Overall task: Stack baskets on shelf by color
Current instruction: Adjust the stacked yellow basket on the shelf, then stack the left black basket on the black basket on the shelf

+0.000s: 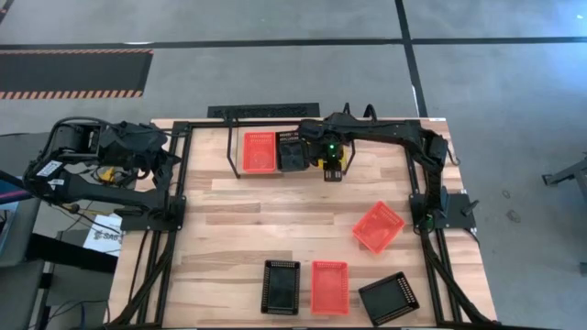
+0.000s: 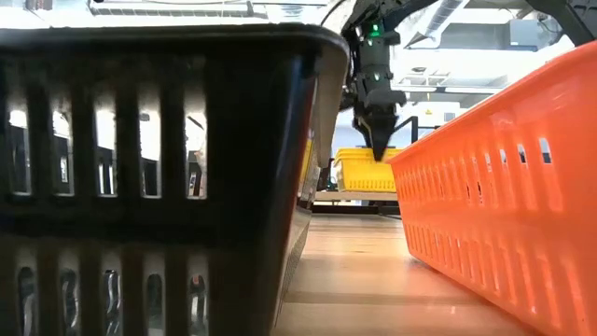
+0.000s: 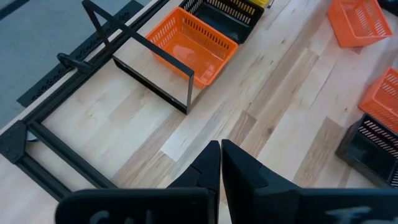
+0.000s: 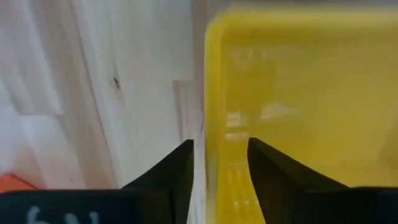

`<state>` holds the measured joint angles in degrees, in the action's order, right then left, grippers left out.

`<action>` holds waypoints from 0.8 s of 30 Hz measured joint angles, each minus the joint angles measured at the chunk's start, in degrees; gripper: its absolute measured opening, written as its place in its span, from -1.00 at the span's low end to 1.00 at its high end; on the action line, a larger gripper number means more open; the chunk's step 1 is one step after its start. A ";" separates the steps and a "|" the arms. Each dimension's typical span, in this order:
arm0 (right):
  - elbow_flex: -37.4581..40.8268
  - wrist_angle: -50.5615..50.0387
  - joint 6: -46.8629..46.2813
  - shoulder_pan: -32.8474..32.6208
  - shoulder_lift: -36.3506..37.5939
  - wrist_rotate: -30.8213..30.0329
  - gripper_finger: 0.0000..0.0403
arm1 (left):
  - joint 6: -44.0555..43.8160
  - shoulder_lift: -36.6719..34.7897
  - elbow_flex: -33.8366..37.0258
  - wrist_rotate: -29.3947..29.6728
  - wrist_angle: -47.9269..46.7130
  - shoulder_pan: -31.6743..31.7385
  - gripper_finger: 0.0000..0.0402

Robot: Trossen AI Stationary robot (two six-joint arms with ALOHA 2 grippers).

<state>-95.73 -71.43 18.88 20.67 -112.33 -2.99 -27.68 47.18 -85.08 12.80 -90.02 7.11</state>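
The shelf [image 1: 231,147] stands along the table's far edge. A red-orange basket [image 1: 259,153] and a black basket [image 1: 292,154] sit on it side by side. A yellow basket [image 1: 334,170] is to their right, mostly hidden under my right gripper [image 1: 330,161]. That gripper comes down on the yellow basket [image 2: 364,170] and is open around its wall. My left gripper [image 3: 221,158] is shut and hovers off the table's far left corner, touching nothing. The red-orange basket [image 3: 189,45] and the shelf's end loop [image 3: 155,87] also show in the left wrist view. My right gripper straddles the yellow basket's side wall at its rim [image 4: 216,149], one finger [image 4: 177,165] outside and one finger [image 4: 267,168] inside the basket. It comes from above, pointing down [image 2: 381,149]. The basket sits level; what is under it does not show.
Loose baskets lie on the near half of the table: a tilted red-orange one [image 1: 378,226], a black one [image 1: 281,286], a red-orange one [image 1: 329,286] and a black one [image 1: 388,298]. A black frame [image 1: 183,183] edges the tabletop. Bare wood lies at the table's middle.
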 joint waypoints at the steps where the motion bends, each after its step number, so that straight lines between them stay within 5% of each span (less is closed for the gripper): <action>1: -1.56 -1.05 -0.52 -0.21 0.00 0.00 -0.14 | 0.00 0.00 0.00 0.00 0.00 0.01 -1.00; 18: -38.48 -14.83 -16.49 -9.87 0.11 0.27 -0.14 | -1.50 1.23 -0.04 2.38 1.04 0.02 -1.00; 24: -38.14 -10.07 -24.81 -17.52 4.86 0.05 -0.14 | 2.56 5.33 -0.04 0.31 1.63 0.02 -1.00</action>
<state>-133.87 -81.50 -5.93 3.15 -107.47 -2.94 -25.12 52.51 -85.12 13.11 -88.39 7.14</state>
